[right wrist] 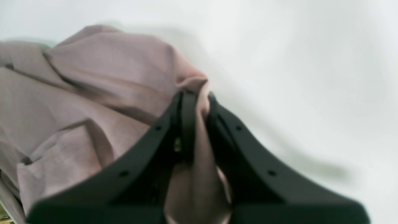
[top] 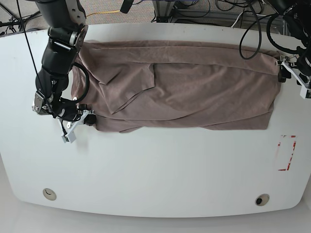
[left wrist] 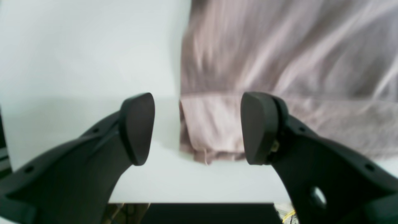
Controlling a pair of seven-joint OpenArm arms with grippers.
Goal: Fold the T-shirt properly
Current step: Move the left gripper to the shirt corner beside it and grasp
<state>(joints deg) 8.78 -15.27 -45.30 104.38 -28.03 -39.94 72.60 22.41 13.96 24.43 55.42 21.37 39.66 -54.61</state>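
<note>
A white desk with rounded corners fills most of the base view, evenly lit and showing only soft shadows. Near its front edge sit two small round fittings, and a red-and-white rectangular marking lies toward one side. Beyond the far edge, black cables and a yellow cable trail over grey floor.

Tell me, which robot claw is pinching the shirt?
The right gripper: its jaws are shut on a fold of the T-shirt. The left gripper is open, a shirt corner lying on the desk below its jaws.
</note>
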